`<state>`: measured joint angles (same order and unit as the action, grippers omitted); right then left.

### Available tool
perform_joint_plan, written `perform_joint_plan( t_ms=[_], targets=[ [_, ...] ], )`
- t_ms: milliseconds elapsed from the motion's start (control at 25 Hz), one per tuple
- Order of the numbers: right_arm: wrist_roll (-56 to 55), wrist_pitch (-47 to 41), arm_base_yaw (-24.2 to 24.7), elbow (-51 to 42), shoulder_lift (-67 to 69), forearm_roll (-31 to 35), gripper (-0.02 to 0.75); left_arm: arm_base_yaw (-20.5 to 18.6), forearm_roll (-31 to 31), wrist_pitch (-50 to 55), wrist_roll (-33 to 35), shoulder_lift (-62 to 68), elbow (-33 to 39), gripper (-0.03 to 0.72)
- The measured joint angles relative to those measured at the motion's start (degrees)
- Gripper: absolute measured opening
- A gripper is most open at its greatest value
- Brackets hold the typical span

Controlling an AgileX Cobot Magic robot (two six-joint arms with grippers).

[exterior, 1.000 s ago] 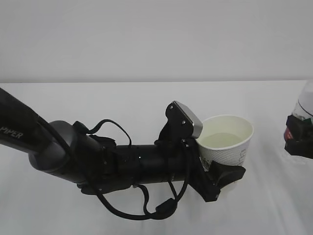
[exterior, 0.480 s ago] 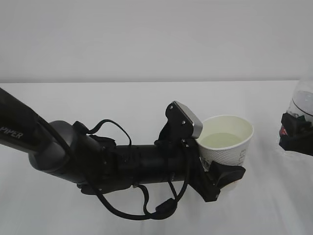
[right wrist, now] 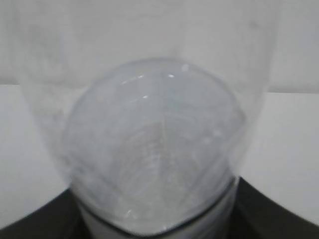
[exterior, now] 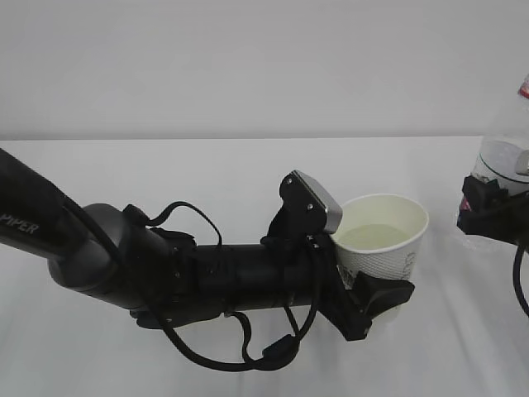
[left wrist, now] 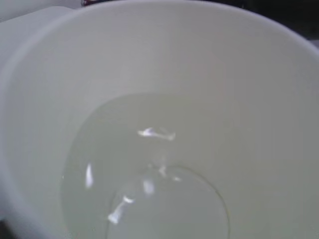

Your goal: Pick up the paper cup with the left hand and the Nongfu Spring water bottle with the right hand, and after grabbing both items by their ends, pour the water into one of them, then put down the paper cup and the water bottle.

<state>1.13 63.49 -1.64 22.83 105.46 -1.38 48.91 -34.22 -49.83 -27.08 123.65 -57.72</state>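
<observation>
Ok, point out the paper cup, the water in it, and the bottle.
paper cup (exterior: 395, 256), exterior view, dotted side wall.
water (left wrist: 149, 169), left wrist view, surface inside the cup.
bottle (right wrist: 149, 144), right wrist view, clear base.

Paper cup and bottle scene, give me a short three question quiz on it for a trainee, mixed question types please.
1. True or false: the paper cup held by the left hand is empty.
2. Multiple choice: where is the Nongfu Spring water bottle in the exterior view? A) far right edge, in the right hand; B) lying on the table in front of the cup; C) behind the left arm.
3. Fill in: in the left wrist view, the cup's inside shows a pool of clear ____ at the bottom.

Key: 1. False, it holds liquid. 2. A. 3. Water.
</observation>
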Motion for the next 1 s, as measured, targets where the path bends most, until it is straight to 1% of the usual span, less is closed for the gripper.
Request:
perform_joint_plan(
  t_ms=[560, 1000],
  targets=[
    [0.00, 0.00, 0.00, 7.37, 5.29, -0.12, 0.401, -0.97, 0.00, 0.00, 0.00, 0.00, 0.00, 0.543],
    [-0.02, 0.00, 0.00, 13.32, 10.52, -0.12, 0.401, -1.00, 0.13, 0.00, 0.00, 0.00, 0.00, 0.543]
  ],
)
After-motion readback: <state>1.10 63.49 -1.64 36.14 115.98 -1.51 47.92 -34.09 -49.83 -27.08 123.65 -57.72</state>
